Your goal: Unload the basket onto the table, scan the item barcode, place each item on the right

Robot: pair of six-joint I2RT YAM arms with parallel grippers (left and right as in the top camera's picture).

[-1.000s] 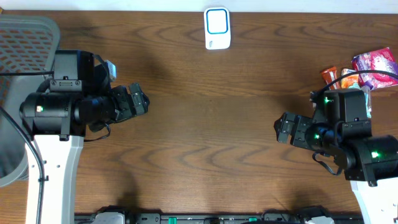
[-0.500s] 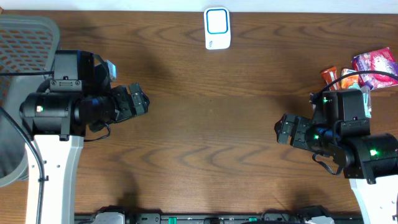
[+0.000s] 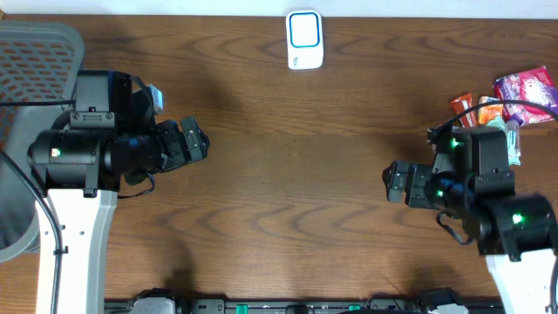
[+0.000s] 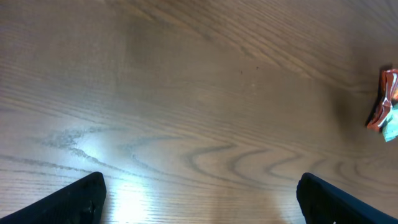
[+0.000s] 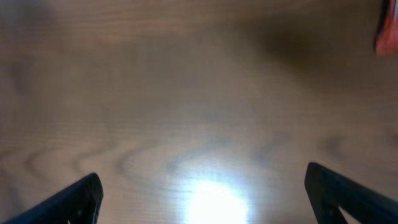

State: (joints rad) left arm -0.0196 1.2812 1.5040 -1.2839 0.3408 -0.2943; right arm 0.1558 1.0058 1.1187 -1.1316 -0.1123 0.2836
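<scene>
The items are a small pile of snack packets (image 3: 510, 94) at the table's right edge: a pink-purple one (image 3: 526, 87) and orange-red ones (image 3: 463, 105). A white scanner with a blue-rimmed face (image 3: 304, 39) lies at the back centre. My left gripper (image 3: 198, 142) hovers over the left of the table, open, with bare wood between its fingertips (image 4: 81, 199). My right gripper (image 3: 391, 183) is open too, over bare wood just left of the packets. One orange-red packet (image 4: 387, 99) shows at the right edge of the left wrist view, and a red blur (image 5: 388, 30) in the right wrist view's top corner.
A grey mesh basket (image 3: 35, 52) stands at the far left behind the left arm. The wooden tabletop (image 3: 296, 174) stretches between the two grippers. Black rails run along the front edge (image 3: 288, 305).
The right arm has shifted slightly left and toward the front. The left arm has stayed where it was, and both grippers remain open.
</scene>
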